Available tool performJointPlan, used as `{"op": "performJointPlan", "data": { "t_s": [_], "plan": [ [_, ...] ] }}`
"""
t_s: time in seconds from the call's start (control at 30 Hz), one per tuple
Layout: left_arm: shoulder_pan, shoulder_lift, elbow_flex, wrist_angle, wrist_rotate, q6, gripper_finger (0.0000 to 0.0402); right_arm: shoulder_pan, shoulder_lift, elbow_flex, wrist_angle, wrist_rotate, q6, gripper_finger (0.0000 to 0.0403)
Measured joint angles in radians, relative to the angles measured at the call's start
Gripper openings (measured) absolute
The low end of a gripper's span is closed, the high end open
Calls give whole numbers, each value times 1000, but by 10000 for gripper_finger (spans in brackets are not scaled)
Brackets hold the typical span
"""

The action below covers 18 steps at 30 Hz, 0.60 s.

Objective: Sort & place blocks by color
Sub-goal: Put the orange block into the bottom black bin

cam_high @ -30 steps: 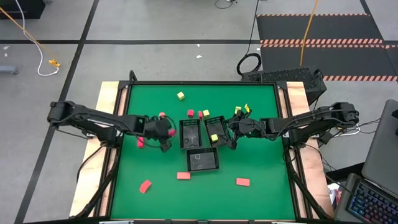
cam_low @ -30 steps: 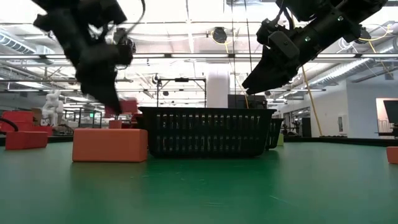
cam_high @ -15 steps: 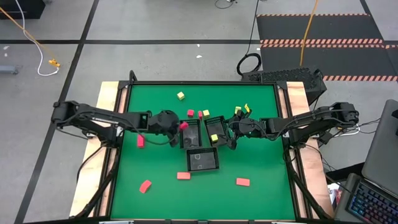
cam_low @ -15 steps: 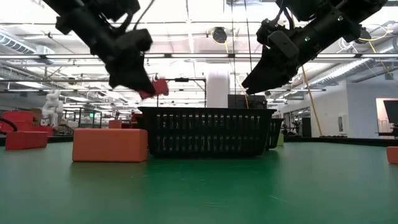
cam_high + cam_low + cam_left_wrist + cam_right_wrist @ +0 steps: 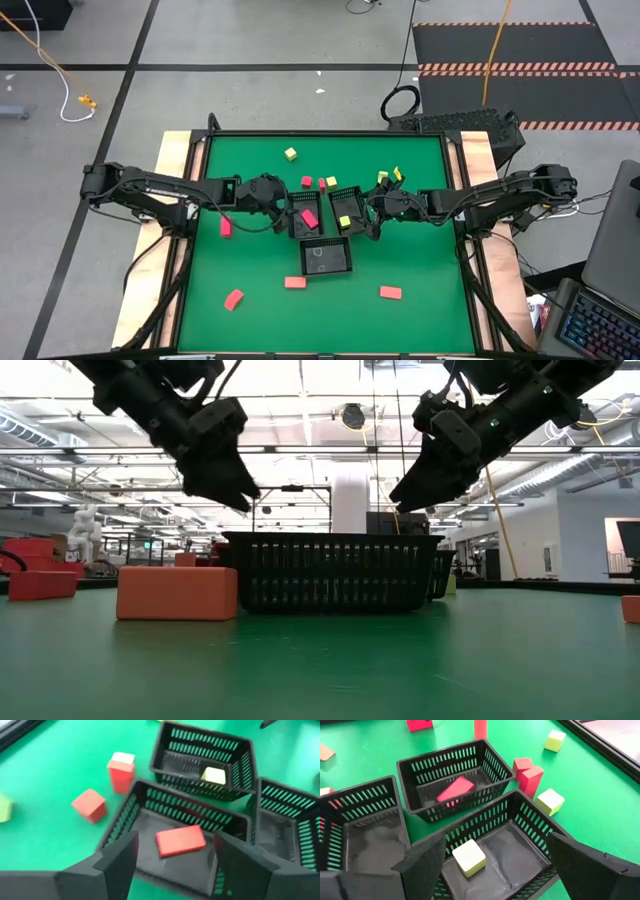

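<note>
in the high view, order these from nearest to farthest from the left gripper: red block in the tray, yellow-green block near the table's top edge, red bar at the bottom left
Measured from the left gripper:
1. The red block in the tray, right beside the gripper, on the side toward the table's middle.
2. The yellow-green block, alone up near the far edge.
3. The red bar, low on the left side, clearly the farthest.

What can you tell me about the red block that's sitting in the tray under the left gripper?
The red block is a flat rectangular bar, plain matte red, seemingly solid. It sits inside a black mesh tray and looks tilted in the right wrist view, one end raised toward a wall. It is the only block in that tray. The left gripper hovers above it, fingers open, not touching it. In the high view it shows in the left-hand tray.
</note>
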Motion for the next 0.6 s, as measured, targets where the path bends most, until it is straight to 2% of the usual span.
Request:
{"op": "performJointPlan", "data": {
  "t_s": [0.13, 0.27, 0.4, 0.6],
  "plan": [
    [40, -82, 1, -179, -121, -19, 267, 0, 0, 0, 0, 0, -1, 339],
    [114, -108, 1, -374, -220, -145, 252, 0, 0, 0, 6, 2, -3, 339],
    [190, -69, 0, -447, -195, -204, 236, -6, 0, 0, 10, 23, -9, 339],
    [249, 7, 0, -362, -108, -176, 228, -12, 0, 0, 9, 23, -11, 339]
  ]
}}
